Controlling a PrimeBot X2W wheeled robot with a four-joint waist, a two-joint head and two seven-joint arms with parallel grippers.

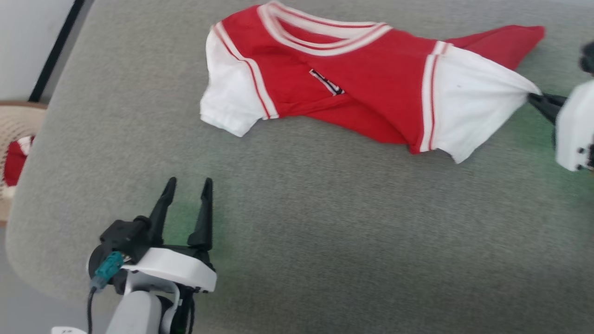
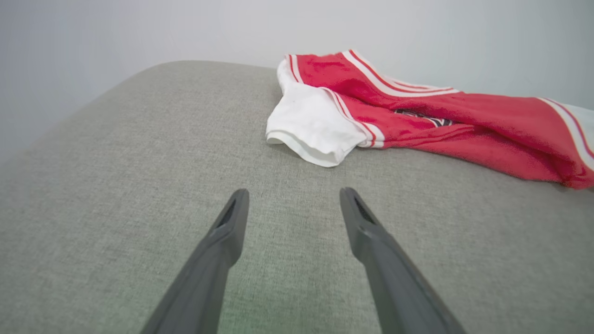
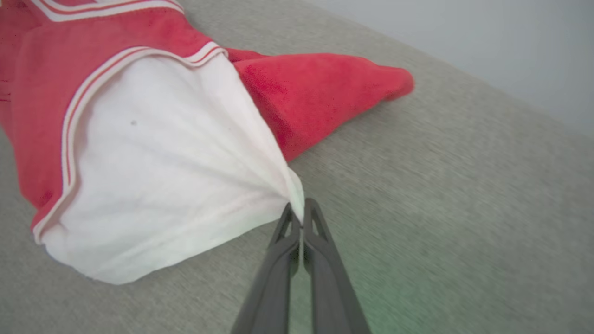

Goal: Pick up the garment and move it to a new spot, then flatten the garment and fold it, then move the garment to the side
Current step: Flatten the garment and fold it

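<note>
Looking down in the head view: shirt lies rumpled across the upper middle and upper right of the frame on a grey cushion, collar toward the top edge. Slack sleeve at the shirt's left end; pulled sleeve at its right end, drawn out to a point. Right gripper at the right edge, jaws closed on the tip of the pulled sleeve. Left gripper at lower left, jaws apart, nothing between them, well apart from the shirt. Pale woven basket at the left edge, off the cushion, something red inside. Left wrist view: left gripper at bottom centre, fingers spread over bare cushion. Shirt in the upper right, slack sleeve nearest the fingertips but not touching them. Pale wall behind. Right wrist view: right gripper at bottom centre, jaws pinched shut on the pulled sleeve, white cloth fanning in taut creases toward the left. Red of the shirt folded to a point at upper centre, lying on the cushion.
</note>
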